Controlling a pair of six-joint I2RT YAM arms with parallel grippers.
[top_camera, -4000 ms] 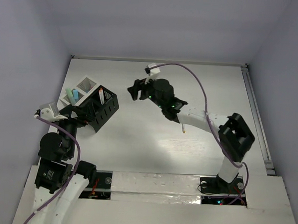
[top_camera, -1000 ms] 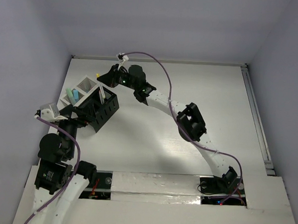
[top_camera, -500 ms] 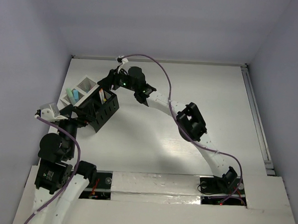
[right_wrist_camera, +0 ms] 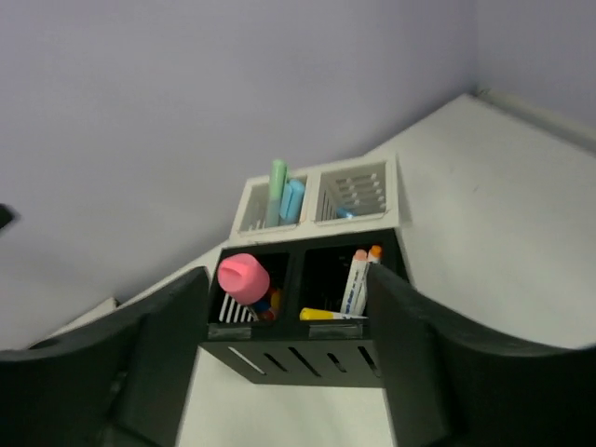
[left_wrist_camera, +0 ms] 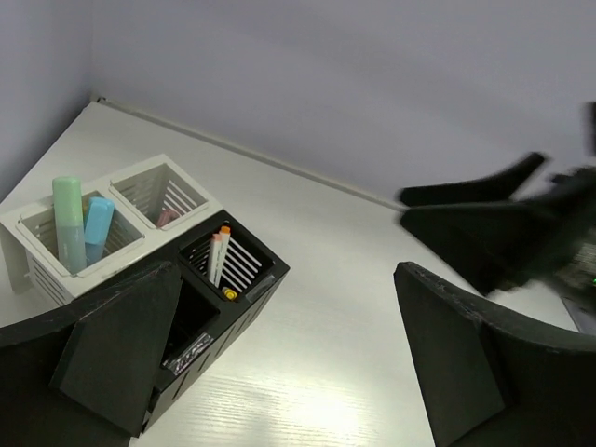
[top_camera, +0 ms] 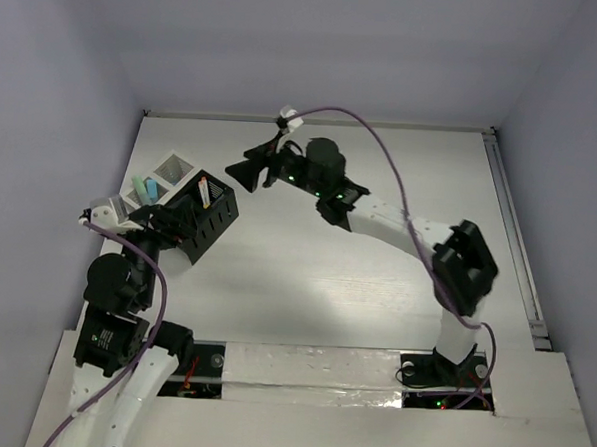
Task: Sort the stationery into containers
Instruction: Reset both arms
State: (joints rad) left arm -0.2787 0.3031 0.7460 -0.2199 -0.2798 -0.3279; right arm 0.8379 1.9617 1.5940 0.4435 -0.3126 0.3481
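The black slotted organiser stands at the left. In the right wrist view its right slot holds white pens with orange ends and a yellow-ended pen lying across. Its left slot holds a chunky pink item over other coloured pieces. Behind it stand two white mesh cups; one holds a green marker and a blue marker. My right gripper is open and empty, just right of the organiser. My left gripper is open and empty at the organiser's near-left side.
The table's left edge and the left wall run close behind the white cups. The right gripper's fingers show in the left wrist view, above the table to the right of the organiser.
My right gripper, which was over the organiser with a yellow-ended pen, has drawn back to the right and is empty; the pen now lies in the organiser. The left arm has shifted slightly.
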